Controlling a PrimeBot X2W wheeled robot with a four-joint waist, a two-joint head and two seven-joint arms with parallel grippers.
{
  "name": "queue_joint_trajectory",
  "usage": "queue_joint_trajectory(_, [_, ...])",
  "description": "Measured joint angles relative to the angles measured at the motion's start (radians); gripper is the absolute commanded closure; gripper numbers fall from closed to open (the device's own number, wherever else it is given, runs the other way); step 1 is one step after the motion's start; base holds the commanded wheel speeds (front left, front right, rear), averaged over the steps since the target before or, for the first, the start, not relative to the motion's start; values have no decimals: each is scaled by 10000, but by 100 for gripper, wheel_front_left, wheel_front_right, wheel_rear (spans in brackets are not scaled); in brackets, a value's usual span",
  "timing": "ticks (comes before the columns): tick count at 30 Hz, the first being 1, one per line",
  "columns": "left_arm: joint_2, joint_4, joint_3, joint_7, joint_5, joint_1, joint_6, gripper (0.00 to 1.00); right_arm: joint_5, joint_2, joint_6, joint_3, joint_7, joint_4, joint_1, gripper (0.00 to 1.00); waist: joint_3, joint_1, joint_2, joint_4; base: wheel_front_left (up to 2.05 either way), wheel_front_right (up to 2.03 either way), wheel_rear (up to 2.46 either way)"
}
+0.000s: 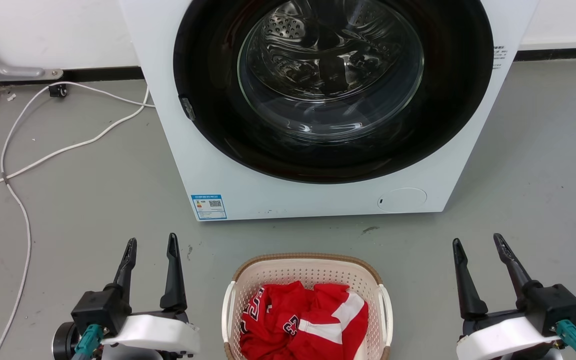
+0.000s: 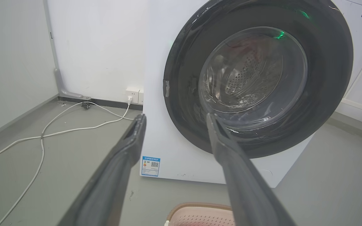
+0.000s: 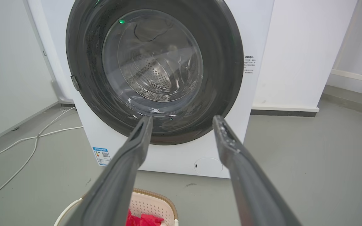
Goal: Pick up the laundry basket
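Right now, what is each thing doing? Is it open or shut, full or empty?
Washer door: shut.
Basket: upright, holding red clothes.
Left gripper: open, empty.
Right gripper: open, empty.
Cable: plugged in, lying loose.

Grey floor [image 1: 78, 210]. Standing on it: laundry basket [image 1: 308, 257] between left gripper [image 1: 152, 238] and right gripper [image 1: 477, 238]; white washing machine [image 1: 218, 165] just ahead of both grippers' fingertips; white cable [image 1: 5, 177] trailing ahead and outward of the left gripper.
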Motion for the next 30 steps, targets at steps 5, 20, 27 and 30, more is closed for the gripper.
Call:
queue_joint_trajectory(5, [2,-2,-44,-92,416,35,77,0,-437,0,0,2,-92,-21,40,0,-9,0,0,-13,0,0,0])
queue_joint_trajectory(20, [6,2,-90,-286,1289,108,255,0,-1212,-6,0,12,-286,-90,89,0,6,-1,0,-30,0,0,0])
queue_joint_trajectory(27, [6,17,-54,-295,1300,151,259,0,-1154,-6,0,4,-288,-77,91,0,14,0,0,-54,0,0,0])
queue_joint_trajectory(30, [6,21,-54,-295,1302,152,259,0,-1116,-6,0,-4,-288,-77,91,0,24,0,0,-61,0,0,0])
